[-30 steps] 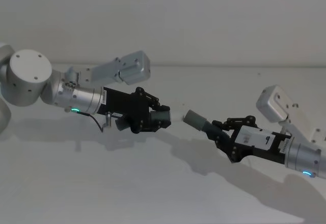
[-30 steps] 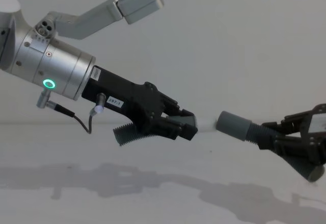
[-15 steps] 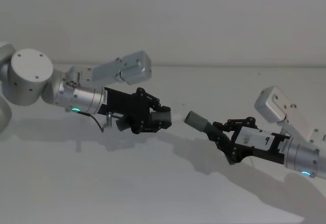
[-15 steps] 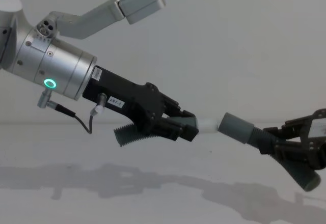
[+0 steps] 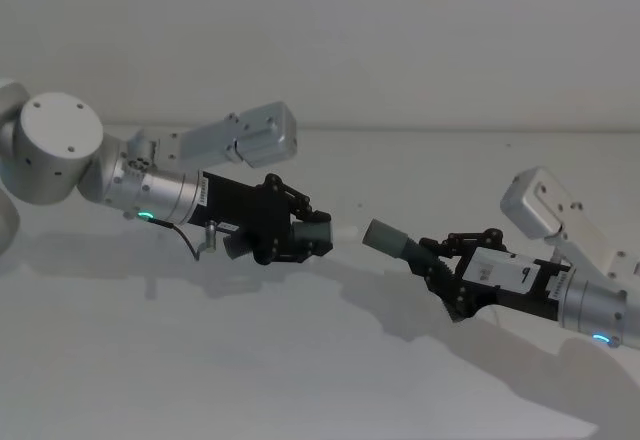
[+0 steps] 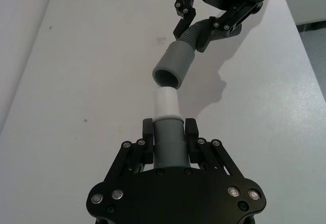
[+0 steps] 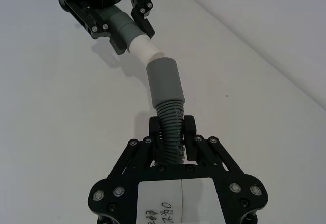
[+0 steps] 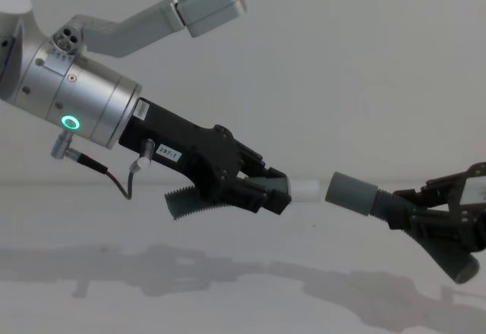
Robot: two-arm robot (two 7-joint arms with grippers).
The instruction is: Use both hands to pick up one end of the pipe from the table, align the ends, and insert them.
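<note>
— What are the grippers holding?
— The left gripper (image 6: 168, 137) clamps a grey pipe piece (image 6: 168, 145) with its white tip (image 6: 167, 103) pointing forward; the right gripper (image 7: 172, 132) clamps the ribbed piece (image 7: 171, 127) behind its grey collar (image 7: 164, 81).
— And the ends?
— Just apart, nearly in line (not yet inserted), both held above the table (image 5: 300, 360)

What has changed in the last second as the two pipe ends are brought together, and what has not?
The left gripper shifted slightly, its white tip now level with the grey collar, a small gap left. The right gripper tilted the collar a little. Both stay shut on their pieces above the table.
</note>
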